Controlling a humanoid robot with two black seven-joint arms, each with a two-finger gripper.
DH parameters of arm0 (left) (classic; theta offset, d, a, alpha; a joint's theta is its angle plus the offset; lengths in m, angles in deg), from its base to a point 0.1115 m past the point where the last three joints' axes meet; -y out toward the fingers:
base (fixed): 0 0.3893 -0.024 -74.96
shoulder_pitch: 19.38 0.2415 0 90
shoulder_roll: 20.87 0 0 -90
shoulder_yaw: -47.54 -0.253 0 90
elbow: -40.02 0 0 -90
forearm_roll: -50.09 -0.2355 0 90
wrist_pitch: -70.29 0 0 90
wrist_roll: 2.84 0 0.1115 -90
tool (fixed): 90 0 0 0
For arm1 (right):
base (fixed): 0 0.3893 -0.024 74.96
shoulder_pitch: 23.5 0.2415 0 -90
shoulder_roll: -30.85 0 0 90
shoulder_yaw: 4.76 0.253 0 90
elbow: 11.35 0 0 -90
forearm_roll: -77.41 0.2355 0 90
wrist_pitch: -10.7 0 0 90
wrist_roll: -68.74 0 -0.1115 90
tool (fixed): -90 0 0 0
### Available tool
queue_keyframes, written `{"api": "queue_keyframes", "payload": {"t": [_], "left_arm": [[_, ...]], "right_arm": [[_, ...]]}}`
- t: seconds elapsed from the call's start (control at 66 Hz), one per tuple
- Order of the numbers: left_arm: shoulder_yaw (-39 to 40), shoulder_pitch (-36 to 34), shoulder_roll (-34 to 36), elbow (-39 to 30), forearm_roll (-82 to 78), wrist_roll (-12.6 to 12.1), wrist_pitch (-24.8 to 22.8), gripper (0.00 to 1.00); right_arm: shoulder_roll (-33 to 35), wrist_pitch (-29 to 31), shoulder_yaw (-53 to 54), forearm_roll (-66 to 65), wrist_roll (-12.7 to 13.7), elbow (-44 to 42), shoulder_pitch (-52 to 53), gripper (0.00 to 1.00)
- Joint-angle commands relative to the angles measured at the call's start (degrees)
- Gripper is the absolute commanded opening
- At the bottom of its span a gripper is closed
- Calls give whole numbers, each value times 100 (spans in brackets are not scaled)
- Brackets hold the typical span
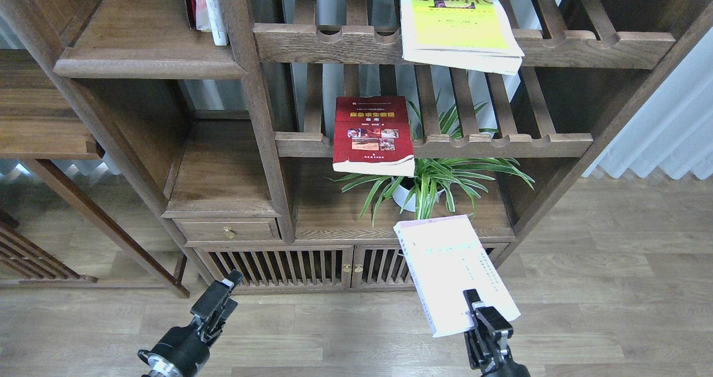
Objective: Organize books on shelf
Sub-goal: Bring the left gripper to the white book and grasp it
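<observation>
Lavender-white book point(454, 271) pinched at its near edge by right gripper point(483, 320); left gripper's point(220, 299) state unclear.

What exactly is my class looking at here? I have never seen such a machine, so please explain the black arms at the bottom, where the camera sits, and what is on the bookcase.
The picture is taken from the robot's own head, looking forward and down. The two black arms at the bottom are its own. The right gripper is closed on the near edge of a pale lavender-white book, held in the air in front of the bookcase. The left gripper holds nothing; whether it is open is hard to tell. A red book lies on the middle slatted rack, and a yellow-green book on the upper rack. A potted plant stands below. Upright books stand on a solid shelf at upper left.
</observation>
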Motion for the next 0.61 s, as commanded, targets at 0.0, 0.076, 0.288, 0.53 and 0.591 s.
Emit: {"api": "queue_keyframes", "payload": {"t": [0.0,0.076,0.288,0.53,0.591], "left_arm": [[9,-161,-19,51,39,-19,0,100],[0,-205,16,25,22,-80,0,100],[334,-213,52,-229,188,-89,0,100],[316,-635,34,-634,549,-133,0,100],[308,-574,139,-966,749,-151,0,100]], "right_arm": [[-25,0,-99,-164,2,-35,2,4],[-25,0,-135,-243,2,-35,-7,4],[-25,0,-170,-226,2,-35,160,4],[46,0,-178,-182,2,-35,591,4],[54,0,-187,-69,2,-70,722,4]]}}
